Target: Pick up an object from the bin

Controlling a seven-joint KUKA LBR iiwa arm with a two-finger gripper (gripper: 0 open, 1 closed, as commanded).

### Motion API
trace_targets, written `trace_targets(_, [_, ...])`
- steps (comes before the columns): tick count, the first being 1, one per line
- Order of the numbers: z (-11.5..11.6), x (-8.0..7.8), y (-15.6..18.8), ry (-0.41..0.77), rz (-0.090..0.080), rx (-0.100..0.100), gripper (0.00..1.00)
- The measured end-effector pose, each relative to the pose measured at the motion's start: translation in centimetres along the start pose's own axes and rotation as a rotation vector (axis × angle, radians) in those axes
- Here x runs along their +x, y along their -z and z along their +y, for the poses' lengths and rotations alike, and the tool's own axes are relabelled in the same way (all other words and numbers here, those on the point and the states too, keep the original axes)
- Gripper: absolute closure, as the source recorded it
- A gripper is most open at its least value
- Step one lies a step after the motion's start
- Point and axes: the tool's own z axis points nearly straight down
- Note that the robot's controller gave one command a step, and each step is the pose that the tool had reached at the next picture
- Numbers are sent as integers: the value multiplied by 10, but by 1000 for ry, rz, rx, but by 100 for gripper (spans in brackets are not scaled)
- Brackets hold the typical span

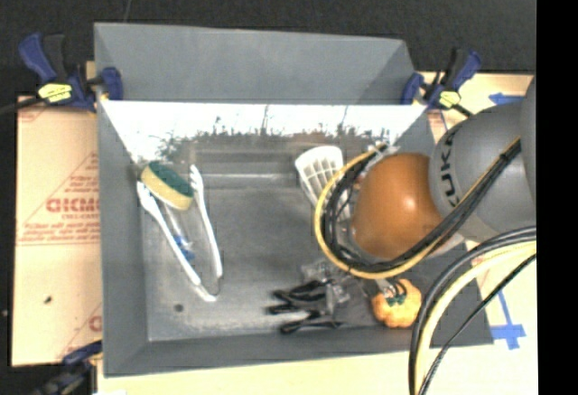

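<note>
We see the gripper (pixel 327 287) over the bin's (pixel 122 239) right side, about midway front to back. Can't tell if it's open or closed, or has hold of anything. Nearest obj: small orange pumpkin (pixel 398 305), just beside it in the front-right corner. Toothbrush pack (pixel 185 239) lies along the left wall.

So the grey metal bin (pixel 262 244) has a clear toothbrush pack (pixel 188 244) lying on its floor at the left with a green-and-yellow sponge (pixel 170 183) at its far end, a white ribbed thing (pixel 318 169) near the back, some black clip-like bits (pixel 302 305) up front and a little orange pumpkin (pixel 397 306) in the front right corner.
</note>
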Motion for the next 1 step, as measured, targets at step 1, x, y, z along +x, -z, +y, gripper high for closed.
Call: trace_targets(1, [0,1,17,0,2,0,100])
